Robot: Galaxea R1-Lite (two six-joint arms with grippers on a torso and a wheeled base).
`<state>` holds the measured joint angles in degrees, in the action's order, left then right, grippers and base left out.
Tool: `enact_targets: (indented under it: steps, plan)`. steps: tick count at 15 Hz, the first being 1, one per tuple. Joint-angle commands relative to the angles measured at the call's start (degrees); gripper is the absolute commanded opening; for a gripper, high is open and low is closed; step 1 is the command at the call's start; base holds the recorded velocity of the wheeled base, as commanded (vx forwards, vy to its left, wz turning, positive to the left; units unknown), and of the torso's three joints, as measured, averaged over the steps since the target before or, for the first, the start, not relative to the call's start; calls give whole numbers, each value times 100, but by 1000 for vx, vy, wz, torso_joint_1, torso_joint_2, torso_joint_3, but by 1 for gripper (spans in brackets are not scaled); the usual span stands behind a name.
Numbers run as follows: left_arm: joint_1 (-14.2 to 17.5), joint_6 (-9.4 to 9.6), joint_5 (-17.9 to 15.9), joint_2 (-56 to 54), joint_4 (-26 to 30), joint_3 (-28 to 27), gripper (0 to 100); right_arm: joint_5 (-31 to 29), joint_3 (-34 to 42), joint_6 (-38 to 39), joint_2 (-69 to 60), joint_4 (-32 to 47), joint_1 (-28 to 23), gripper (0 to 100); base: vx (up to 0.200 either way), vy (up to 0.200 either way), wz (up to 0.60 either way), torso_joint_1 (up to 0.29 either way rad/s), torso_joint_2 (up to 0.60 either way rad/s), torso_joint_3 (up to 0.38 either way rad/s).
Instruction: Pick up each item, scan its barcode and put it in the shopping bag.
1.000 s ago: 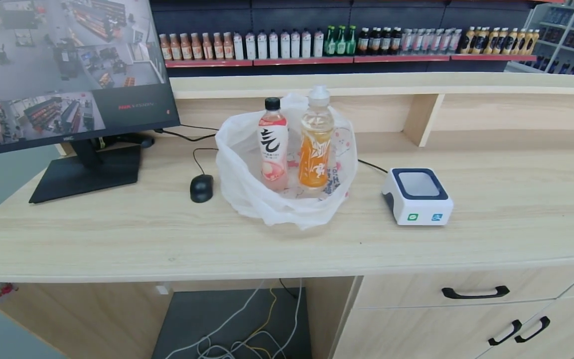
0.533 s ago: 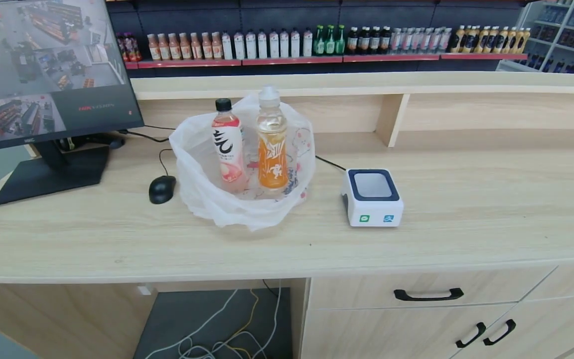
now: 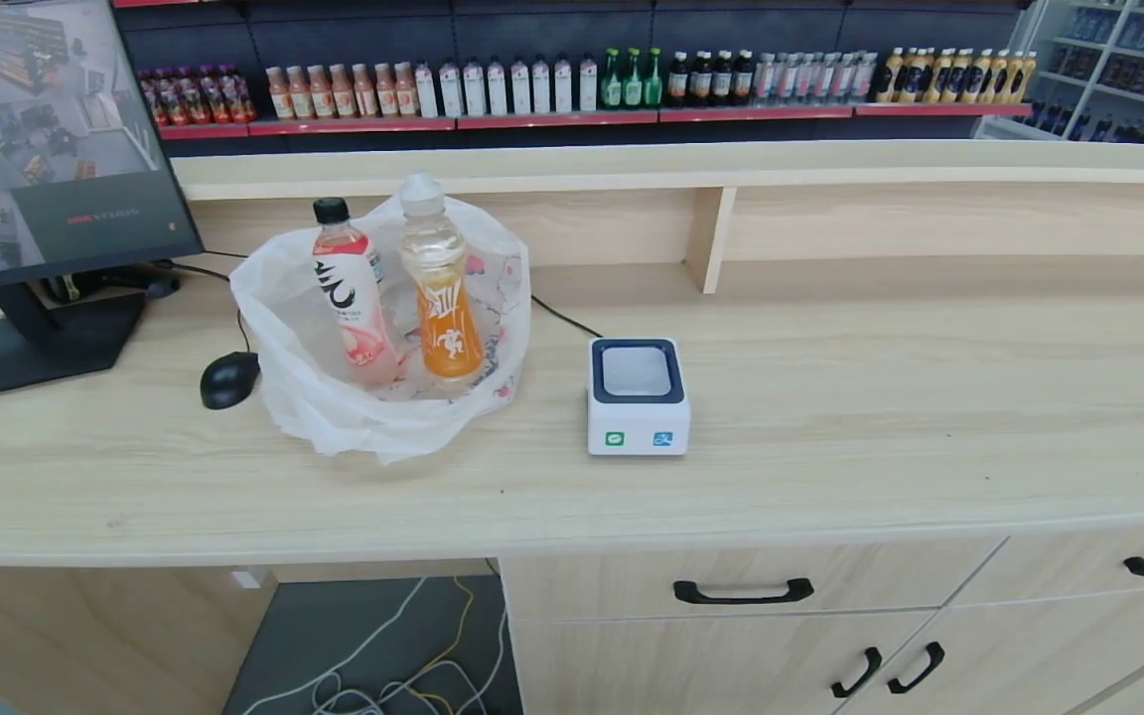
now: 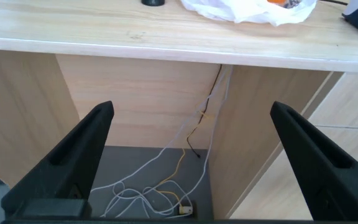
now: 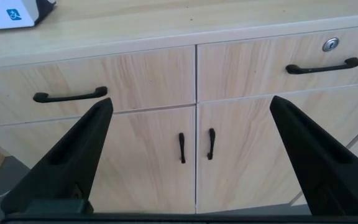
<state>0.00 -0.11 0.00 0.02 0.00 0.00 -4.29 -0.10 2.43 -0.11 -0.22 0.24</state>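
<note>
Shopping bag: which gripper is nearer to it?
Left. The left gripper is low before the counter, in front of and below the shopping bag; the right gripper is low before the drawers, farther right than the scanner.

shop | checkout counter (image 3: 830, 437) | barcode scanner (image 3: 637, 396) | drink shelves (image 3: 572, 84)

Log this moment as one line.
bag: pink bottle and orange bottle standing inside | scanner: beside bag | left hand: open, low before counter | right hand: open, facing drawers
</note>
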Motion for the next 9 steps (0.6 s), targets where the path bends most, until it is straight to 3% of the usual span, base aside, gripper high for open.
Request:
enact_targets:
  steps: [1, 9]
  plan:
    - [0, 11, 0, -2, 0, 0, 100, 7, 1, -5, 11, -4, 2, 100, 0, -200, 0, 2, -2, 2]
    - [0, 20, 0, -2, 0, 0, 100, 16, 1, -58, 11, -4, 11, 100, 0, 0, 0, 0, 0, 0]
